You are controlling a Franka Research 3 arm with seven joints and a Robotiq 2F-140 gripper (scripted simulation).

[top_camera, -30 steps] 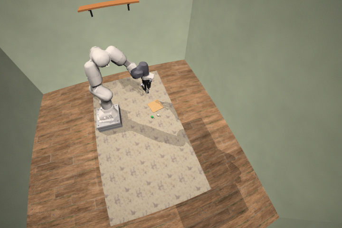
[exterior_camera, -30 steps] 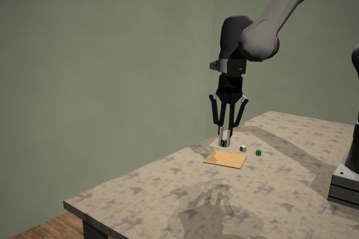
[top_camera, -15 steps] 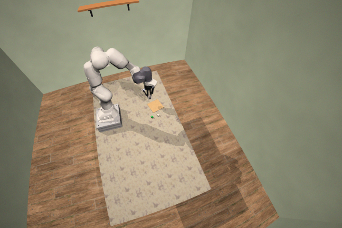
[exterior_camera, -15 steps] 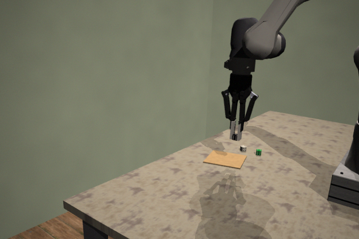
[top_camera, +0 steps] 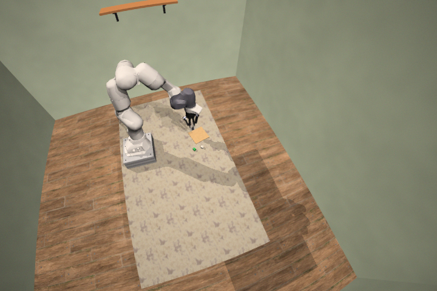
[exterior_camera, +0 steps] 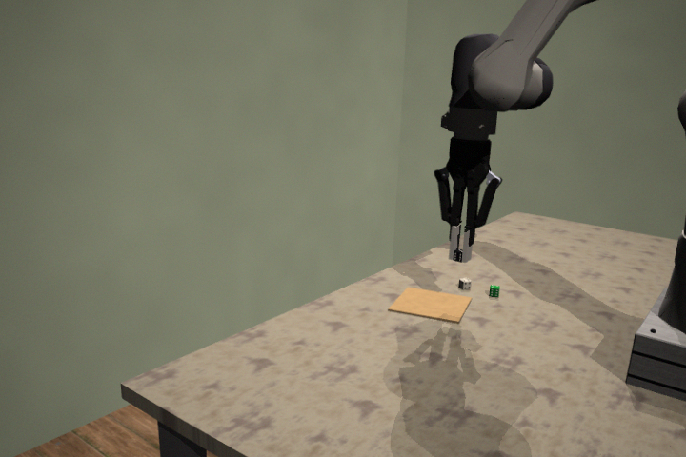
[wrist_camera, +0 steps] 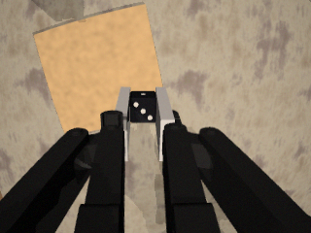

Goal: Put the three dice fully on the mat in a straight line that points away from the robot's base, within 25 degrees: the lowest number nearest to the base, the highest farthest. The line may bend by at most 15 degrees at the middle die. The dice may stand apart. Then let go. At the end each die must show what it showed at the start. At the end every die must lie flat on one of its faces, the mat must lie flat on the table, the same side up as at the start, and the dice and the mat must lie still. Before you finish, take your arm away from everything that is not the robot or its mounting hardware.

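Note:
My gripper [wrist_camera: 143, 103] is shut on a black die [wrist_camera: 143, 107] that shows three white pips on top. I hold it well above the table, over the near edge of the tan mat [wrist_camera: 97, 52]. The gripper also shows in the exterior view [exterior_camera: 459, 253] with the black die [exterior_camera: 458, 255] between its fingertips, and in the top view [top_camera: 191, 126]. The mat [exterior_camera: 430, 304] [top_camera: 198, 134] lies flat on the table. A white die [exterior_camera: 465, 283] [top_camera: 202, 147] and a green die [exterior_camera: 494, 290] [top_camera: 193, 149] lie on the table just off the mat.
The robot's base [top_camera: 138, 151] [exterior_camera: 673, 349] stands on the table beside the dice. The table's edge [exterior_camera: 257, 345] runs along the wall side. A wooden shelf [top_camera: 138, 6] hangs high on the far wall.

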